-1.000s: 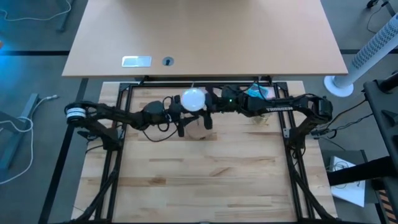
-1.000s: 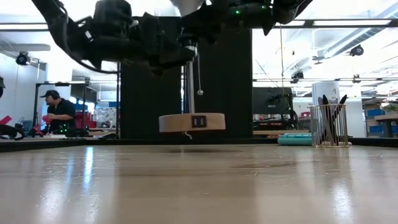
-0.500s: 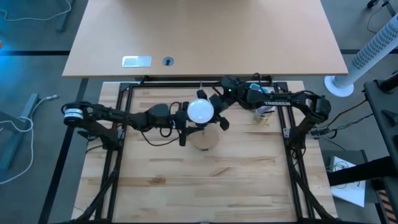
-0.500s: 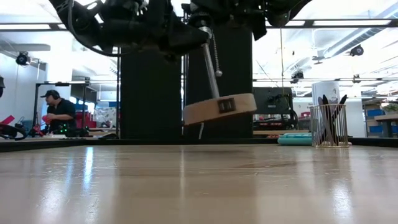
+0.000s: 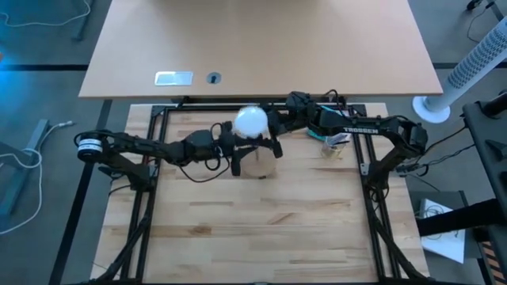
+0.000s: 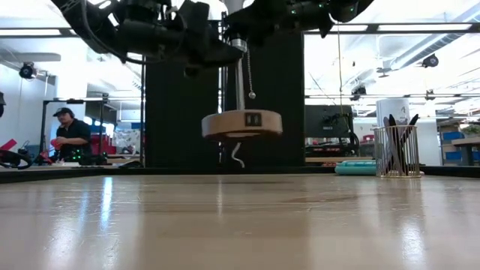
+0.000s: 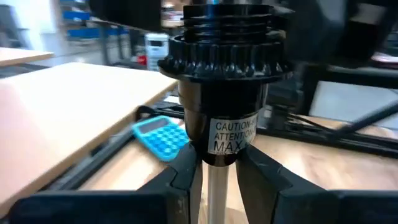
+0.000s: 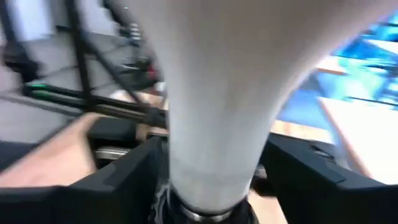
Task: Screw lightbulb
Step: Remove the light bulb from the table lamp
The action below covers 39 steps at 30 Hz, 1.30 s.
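A small lamp is up in the air, with a round wooden base, a thin metal stem and a black socket. The white lightbulb stands on top of it. My left gripper is shut on the stem just under the socket. My right gripper comes from the table's right, and its fingers stand on either side of the bulb's narrow neck. A bead chain hangs beside the stem. My left gripper pinches the lamp's stem between its two fingers, right below the black socket. The fingers lie level, coming from the table's left, across the upright stem. The lamp is lifted clear of the table, upright, with its wooden base hanging level below. My right gripper's fingers flank the bulb's neck; whether they touch it I cannot tell.
A blue calculator-like thing lies on the wooden table near the far edge, to the right of the lamp. A pale desk stands beyond the far edge. A mesh pen cup stands on the wooden table, and a person shows in the room behind.
The lamp swung toward the table's near side and tipped, its base slanting, then came back upright and level, a little higher than a second ago. Both grippers moved with it.
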### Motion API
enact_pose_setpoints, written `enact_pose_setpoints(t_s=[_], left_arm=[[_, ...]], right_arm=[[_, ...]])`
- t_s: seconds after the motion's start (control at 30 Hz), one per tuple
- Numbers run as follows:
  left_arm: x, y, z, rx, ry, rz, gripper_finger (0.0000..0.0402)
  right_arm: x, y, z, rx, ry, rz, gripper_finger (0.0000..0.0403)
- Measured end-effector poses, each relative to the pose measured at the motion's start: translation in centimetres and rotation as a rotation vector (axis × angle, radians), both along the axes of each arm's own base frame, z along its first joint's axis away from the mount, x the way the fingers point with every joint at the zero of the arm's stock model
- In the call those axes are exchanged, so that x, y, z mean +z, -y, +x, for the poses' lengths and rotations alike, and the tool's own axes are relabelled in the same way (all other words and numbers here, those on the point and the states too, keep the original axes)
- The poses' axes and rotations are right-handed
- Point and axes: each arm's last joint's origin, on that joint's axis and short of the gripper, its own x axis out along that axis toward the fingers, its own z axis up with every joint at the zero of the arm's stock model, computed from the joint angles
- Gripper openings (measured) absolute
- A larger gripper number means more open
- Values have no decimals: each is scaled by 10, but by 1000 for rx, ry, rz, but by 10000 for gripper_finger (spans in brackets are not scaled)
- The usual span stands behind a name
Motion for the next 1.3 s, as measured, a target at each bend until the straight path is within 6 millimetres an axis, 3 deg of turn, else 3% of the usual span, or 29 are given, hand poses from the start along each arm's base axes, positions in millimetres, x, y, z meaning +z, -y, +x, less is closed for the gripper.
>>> enact_pose_setpoints(t_s=[0.2,0.4,0.77,1.3], left_arm=[[5,-6,0,118,26,-1,76],[4,-12,-2,203,16,1,77],[4,-23,-4,259,5,29,66],[-24,-36,6,289,-88,45,70]], right_arm=[[-2,3,0,-127,-22,21,307],[-3,5,1,-310,-33,15,304],[-3,7,0,-357,-29,42,299],[-39,16,21,-395,-86,46,300]])
